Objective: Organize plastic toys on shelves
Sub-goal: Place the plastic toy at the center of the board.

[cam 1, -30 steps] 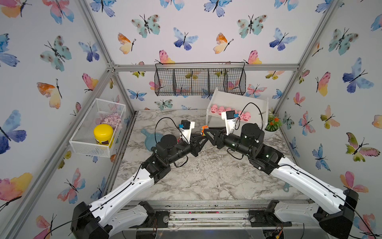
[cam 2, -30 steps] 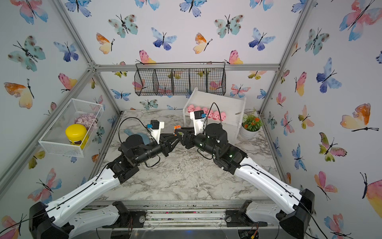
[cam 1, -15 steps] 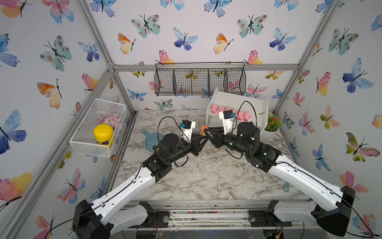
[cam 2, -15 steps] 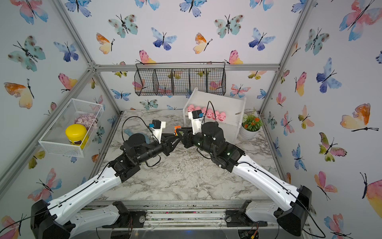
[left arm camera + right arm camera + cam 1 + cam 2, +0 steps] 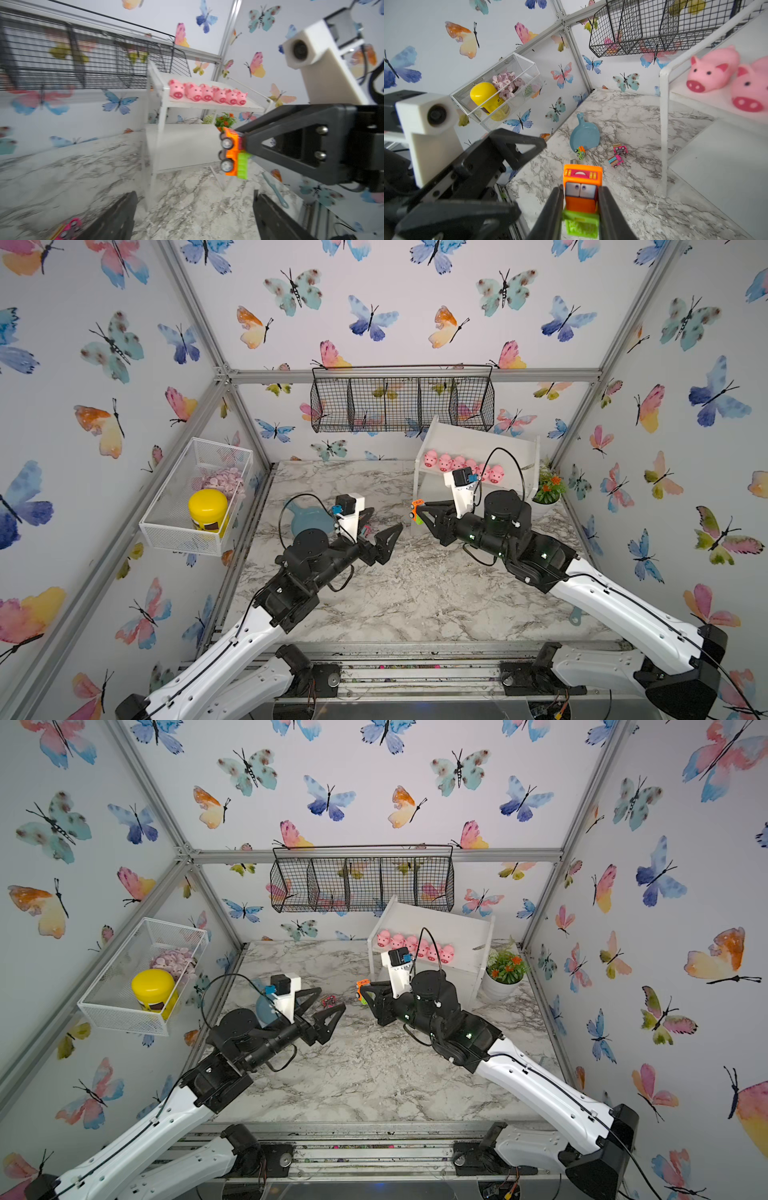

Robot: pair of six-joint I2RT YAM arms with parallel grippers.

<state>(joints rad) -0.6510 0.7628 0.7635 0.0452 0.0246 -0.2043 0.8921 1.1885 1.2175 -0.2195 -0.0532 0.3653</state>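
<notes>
My right gripper (image 5: 580, 199) is shut on an orange toy truck with a green bed (image 5: 581, 191), held above the table just left of the white shelves (image 5: 478, 439). In both top views the truck (image 5: 417, 512) (image 5: 362, 990) sticks out past the fingertips. My left gripper (image 5: 384, 522) (image 5: 194, 212) stands open and empty a short way left of the truck (image 5: 232, 153). Several pink pigs (image 5: 461, 464) (image 5: 207, 94) stand in a row on the shelves' upper board. Three more trucks lie on the table near the blue dish: a green-orange truck (image 5: 580, 152) and two pink trucks (image 5: 620, 149) (image 5: 615, 161).
A blue pan-shaped dish (image 5: 584, 137) lies by the left wall. A white mesh basket (image 5: 195, 497) with a yellow jar hangs on the left wall. A black wire basket (image 5: 401, 406) hangs above the shelves. A potted plant (image 5: 548, 489) stands right of the shelves.
My left gripper has opened, let go of the orange truck and drawn back to the left. The right gripper has closed on the truck.
</notes>
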